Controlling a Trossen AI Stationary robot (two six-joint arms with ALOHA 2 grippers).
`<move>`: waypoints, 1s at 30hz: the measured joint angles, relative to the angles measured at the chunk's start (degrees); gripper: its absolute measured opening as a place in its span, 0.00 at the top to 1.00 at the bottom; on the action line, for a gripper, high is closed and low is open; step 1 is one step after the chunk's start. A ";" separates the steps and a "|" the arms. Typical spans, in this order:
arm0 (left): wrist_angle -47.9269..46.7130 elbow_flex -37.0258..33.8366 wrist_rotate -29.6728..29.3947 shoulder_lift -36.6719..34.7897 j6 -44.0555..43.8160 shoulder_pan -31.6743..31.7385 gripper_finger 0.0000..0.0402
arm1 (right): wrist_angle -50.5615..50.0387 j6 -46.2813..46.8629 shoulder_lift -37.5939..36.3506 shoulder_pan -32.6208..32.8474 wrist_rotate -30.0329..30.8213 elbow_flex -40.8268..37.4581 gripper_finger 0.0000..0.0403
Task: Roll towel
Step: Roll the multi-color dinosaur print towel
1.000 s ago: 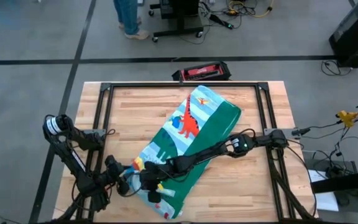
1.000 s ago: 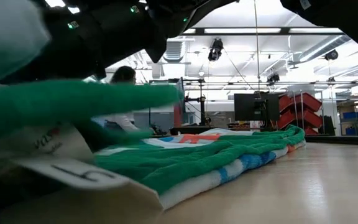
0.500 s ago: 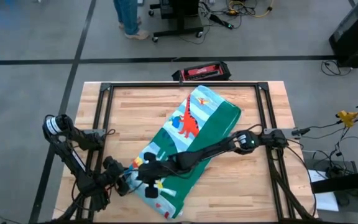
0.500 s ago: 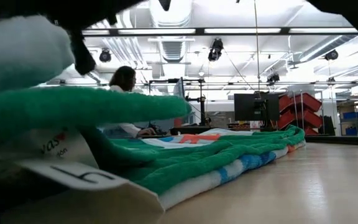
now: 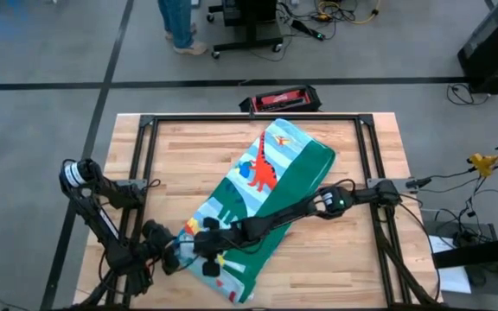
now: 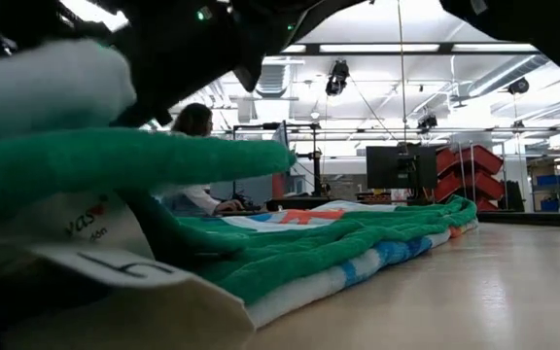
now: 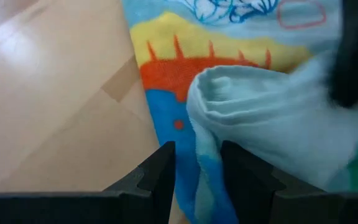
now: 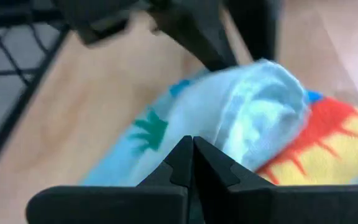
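The towel, green-bordered with dinosaurs, lies folded in a long strip slanting from the far right toward the near left of the table. Its near-left end is turned over into a pale bulge, raised off the table in the low view, with a white label hanging under it. My left gripper is at that end, part open, with the cloth held between its fingers. My right gripper reaches along the strip from the right; its fingers are shut just before the bulge. My left gripper pinches a fold at the towel's near-left end between its two fingers, coming from the table's left and slanting down. Several layers bunch up beyond the fingers into the pale bulge. My right gripper's shut fingers lie over the turned-over end; whether they touch it I cannot tell.
A black rail frame runs round the tabletop. A red and black box sits past the far edge. Bare wood lies right of the towel. A person sits in the room behind.
My right gripper, shut throughout, shifted slightly toward the table's far side over the towel's near end and then came back to about where it was. The raised pale bulge of the towel has shifted a little with it. The left gripper kept its hold.
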 joint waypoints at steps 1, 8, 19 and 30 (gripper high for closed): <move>-0.40 0.46 0.20 0.00 0.00 -0.12 0.71 | -0.37 -0.36 0.15 -0.04 0.73 -0.38 1.00; -14.06 6.95 6.07 0.00 -1.97 -0.50 0.71 | -0.69 -1.31 0.13 -0.05 2.04 -0.64 1.00; -10.89 13.73 -5.61 4.70 3.10 -0.58 0.71 | -2.81 -4.12 -0.14 -0.03 3.04 0.11 1.00; -18.09 11.33 1.87 15.84 -10.54 -0.39 0.71 | -11.46 -10.06 -1.12 3.05 5.06 5.61 1.00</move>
